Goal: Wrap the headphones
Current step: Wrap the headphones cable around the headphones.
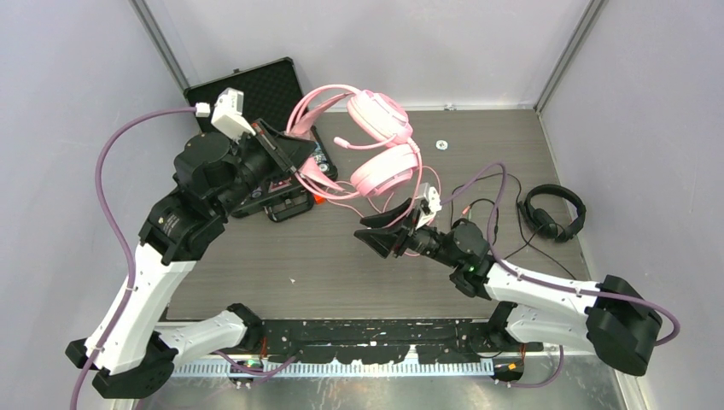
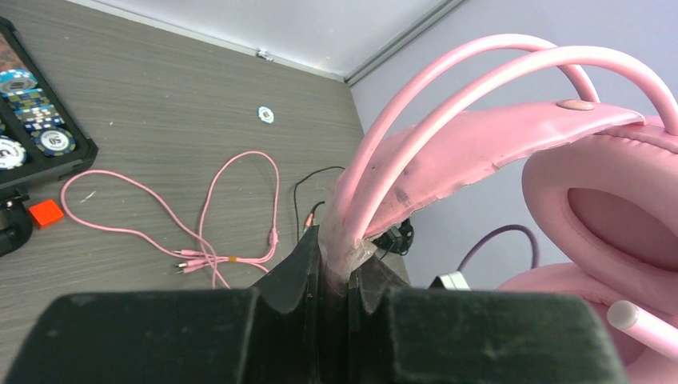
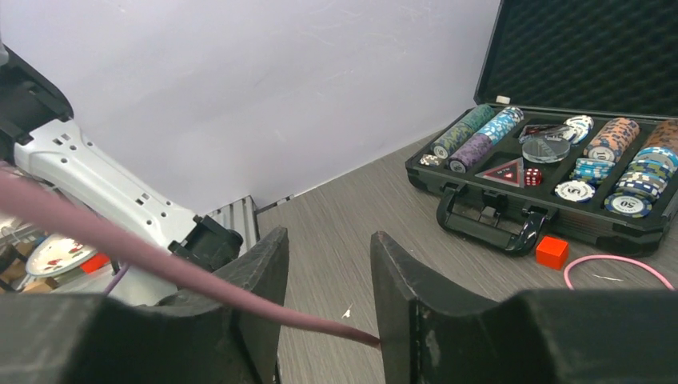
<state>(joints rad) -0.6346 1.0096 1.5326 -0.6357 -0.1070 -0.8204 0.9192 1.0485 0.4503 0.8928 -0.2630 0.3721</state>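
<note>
The pink headphones [image 1: 380,141] hang in the air at the back centre, and my left gripper [image 1: 294,158] is shut on their headband [image 2: 448,152]. The pinch shows close up in the left wrist view [image 2: 344,260]. Their pink cable [image 1: 337,195] trails down to the table and lies there in loops [image 2: 208,232]. My right gripper [image 1: 362,229] is open just below the ear cups. A stretch of the pink cable [image 3: 160,264] lies across its spread jaws [image 3: 328,272], ungripped. The black headphones [image 1: 553,212] lie on the table at the right with their thin black cable [image 1: 478,205].
An open black case of poker chips [image 1: 256,94] stands at the back left, under my left gripper, and also shows in the right wrist view [image 3: 560,176]. A red cube [image 3: 552,250] lies in front of it. A white chip [image 1: 441,144] lies at the back centre. Walls enclose three sides.
</note>
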